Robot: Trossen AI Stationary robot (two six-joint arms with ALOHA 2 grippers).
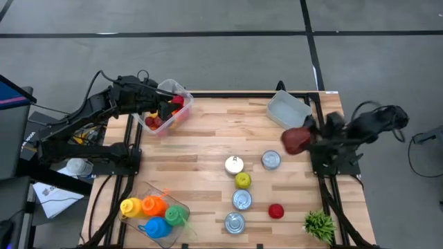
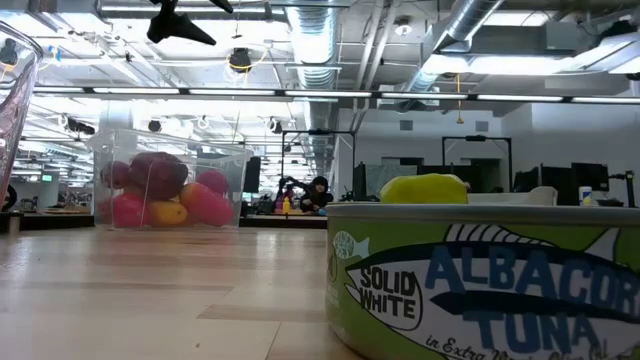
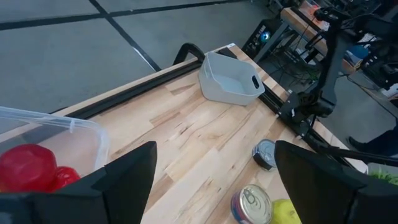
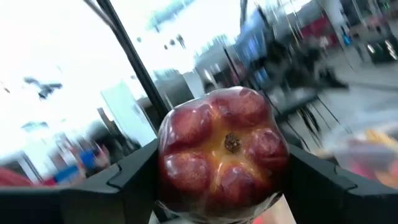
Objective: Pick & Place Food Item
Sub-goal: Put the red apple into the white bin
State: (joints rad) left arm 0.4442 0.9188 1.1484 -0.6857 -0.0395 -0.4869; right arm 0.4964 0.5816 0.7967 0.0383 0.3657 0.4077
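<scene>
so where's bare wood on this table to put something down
Widest bare patch: mid-table, between the clear fruit bin, the grey tub and the cans. Crowded: the near-left tray of toys and the can cluster.

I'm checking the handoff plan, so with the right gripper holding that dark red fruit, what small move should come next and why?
Probably carry it toward the white bin: the right gripper has the dark red fruit, held just beside that bin.
</scene>
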